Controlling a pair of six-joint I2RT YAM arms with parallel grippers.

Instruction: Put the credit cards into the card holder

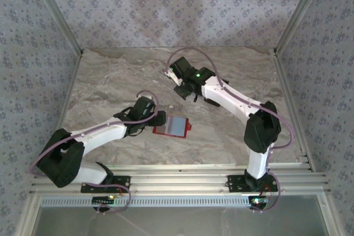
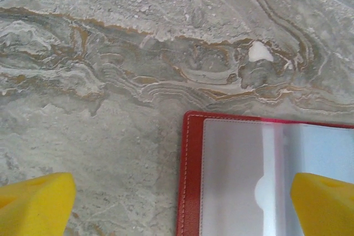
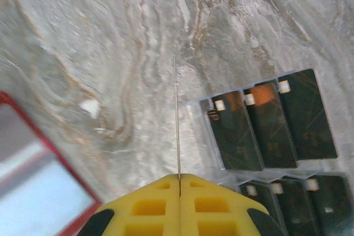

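Note:
The red card holder (image 1: 171, 126) lies open on the marble table, its pale pockets facing up. My left gripper (image 2: 180, 208) hangs open just over its edge. One yellow finger (image 2: 33, 203) is above bare table and the other is above the card holder's pocket (image 2: 232, 181). My right gripper (image 3: 179, 179) is shut on one credit card (image 3: 176, 114), seen edge-on as a thin upright line. It is above the table between the card holder (image 3: 38, 192) and several black credit cards (image 3: 235, 131) lying in rows.
The black cards lie in a clear shallow tray (image 3: 202, 136) at the far middle of the table, under the right arm (image 1: 221, 95). Patterned walls close in the table on three sides. A metal rail (image 1: 182, 178) runs along the near edge.

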